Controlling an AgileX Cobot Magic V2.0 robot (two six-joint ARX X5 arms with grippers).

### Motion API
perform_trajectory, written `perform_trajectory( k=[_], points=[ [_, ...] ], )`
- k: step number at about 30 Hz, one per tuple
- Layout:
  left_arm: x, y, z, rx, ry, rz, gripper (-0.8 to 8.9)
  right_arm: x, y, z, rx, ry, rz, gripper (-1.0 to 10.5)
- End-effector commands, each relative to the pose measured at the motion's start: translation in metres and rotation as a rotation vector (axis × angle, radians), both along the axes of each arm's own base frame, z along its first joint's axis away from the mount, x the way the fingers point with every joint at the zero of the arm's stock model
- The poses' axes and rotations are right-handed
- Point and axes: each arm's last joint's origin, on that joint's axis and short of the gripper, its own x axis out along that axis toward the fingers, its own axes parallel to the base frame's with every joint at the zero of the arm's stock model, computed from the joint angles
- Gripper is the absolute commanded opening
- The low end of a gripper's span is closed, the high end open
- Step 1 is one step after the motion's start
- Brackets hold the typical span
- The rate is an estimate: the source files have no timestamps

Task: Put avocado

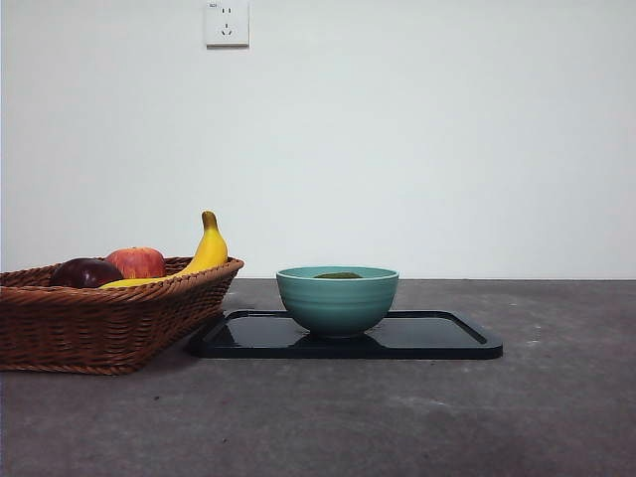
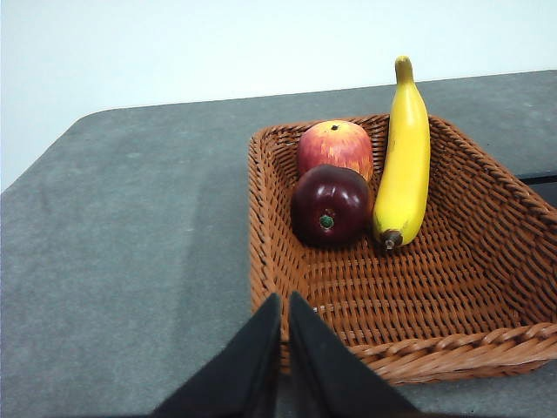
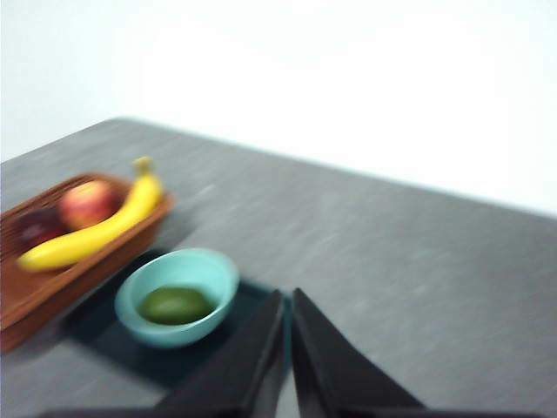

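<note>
- Avocado (image 3: 175, 305): lies inside the teal bowl (image 1: 337, 299), which stands on the black tray (image 1: 447, 338).
- Wicker basket (image 1: 99, 318), left of the tray: holds banana (image 2: 403, 157), red apple (image 2: 335, 146) and dark maroon fruit (image 2: 330, 205).
- Left gripper (image 2: 285, 348): jaws pressed together, empty, near the basket's rim.
- Right gripper (image 3: 288, 340): jaws together, empty, above the table.

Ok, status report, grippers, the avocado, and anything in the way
Left gripper shut, over basket rim. Right gripper shut, empty, above the table. Avocado in teal bowl on black tray. Nothing in the way.
</note>
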Motion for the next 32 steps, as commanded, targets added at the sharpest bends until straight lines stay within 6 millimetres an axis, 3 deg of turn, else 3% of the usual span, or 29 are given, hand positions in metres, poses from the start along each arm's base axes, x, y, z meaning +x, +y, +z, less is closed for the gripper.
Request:
perform_trajectory(
  k=[1, 10, 16, 22, 32],
  points=[
    [0.001, 0.0, -0.008, -0.002, 0.027, 0.002, 0.15, 0.001, -0.004, -0.018, -0.013, -0.087, -0.046, 0.1],
    [0.001, 0.0, -0.008, -0.002, 0.027, 0.002, 0.15, 0.003, -0.011, -0.089, 0.017, -0.15, -0.226, 0.1],
    [0.001, 0.0, -0.008, -0.002, 0.027, 0.002, 0.15, 0.005, -0.013, -0.124, 0.056, -0.142, -0.278, 0.1],
    [0.001, 0.0, -0.008, -0.002, 0.027, 0.002, 0.15, 0.007, -0.014, -0.146, 0.065, -0.109, -0.288, 0.1],
    [0.001, 0.0, -0.008, -0.002, 0.027, 0.002, 0.15, 0.006, -0.015, -0.16, 0.048, 0.02, -0.326, 0.1]
  ],
)
